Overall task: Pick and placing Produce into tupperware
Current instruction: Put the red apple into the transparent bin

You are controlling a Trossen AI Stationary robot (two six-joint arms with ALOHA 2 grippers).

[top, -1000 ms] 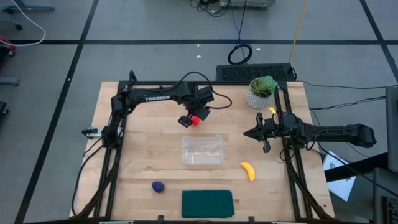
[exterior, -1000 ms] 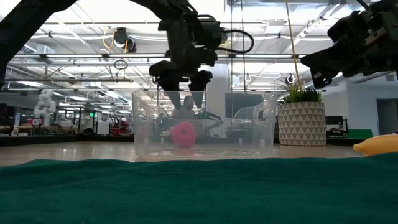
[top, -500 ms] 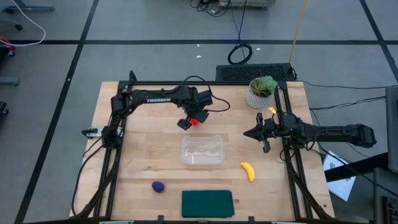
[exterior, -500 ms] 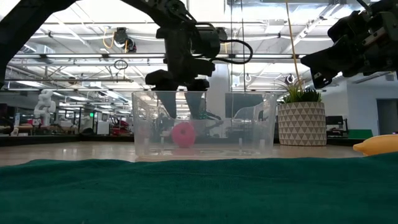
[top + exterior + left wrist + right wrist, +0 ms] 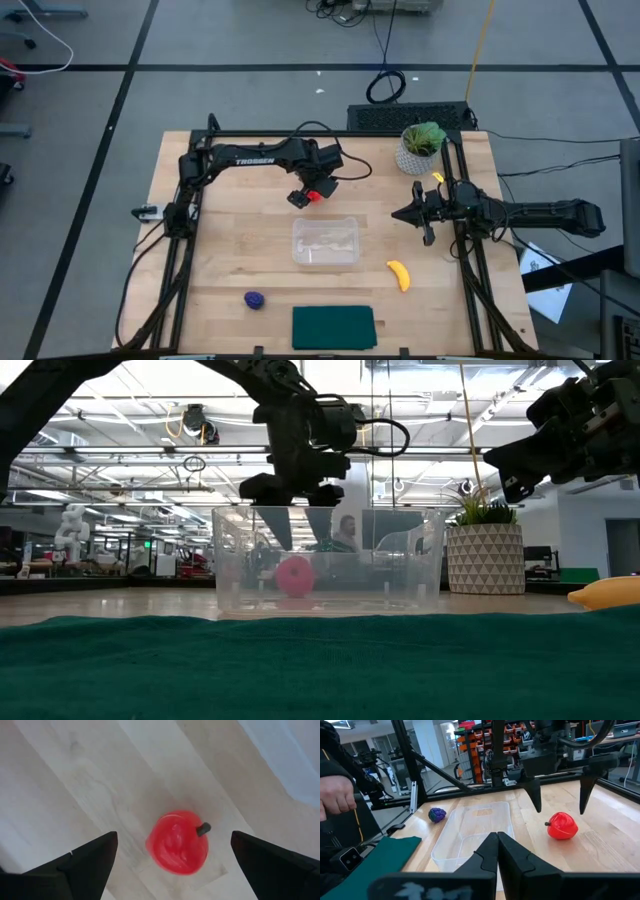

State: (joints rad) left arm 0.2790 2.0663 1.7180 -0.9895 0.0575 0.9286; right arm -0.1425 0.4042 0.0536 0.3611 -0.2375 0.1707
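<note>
The red round produce piece (image 5: 315, 194) rests on the wooden table beyond the far side of the clear tupperware (image 5: 325, 241). My left gripper (image 5: 306, 196) points down over the red piece (image 5: 177, 849), open, with one finger on each side and touching nothing. From the right wrist view its fingertips (image 5: 537, 806) stand about level with the top of the red piece (image 5: 562, 826). The yellow banana (image 5: 399, 275) lies to the right of the tub. The purple lump (image 5: 255, 299) lies near the front left. My right gripper (image 5: 397, 214) waits shut at the right.
A dark green mat (image 5: 333, 327) lies at the near edge. A potted plant (image 5: 421, 147) stands at the far right. A person's hand (image 5: 335, 795) shows beyond the table's near side. Bare wood surrounds the tub.
My left gripper has sunk a little toward the red piece, still open. The red piece and the other things have stayed where they were.
</note>
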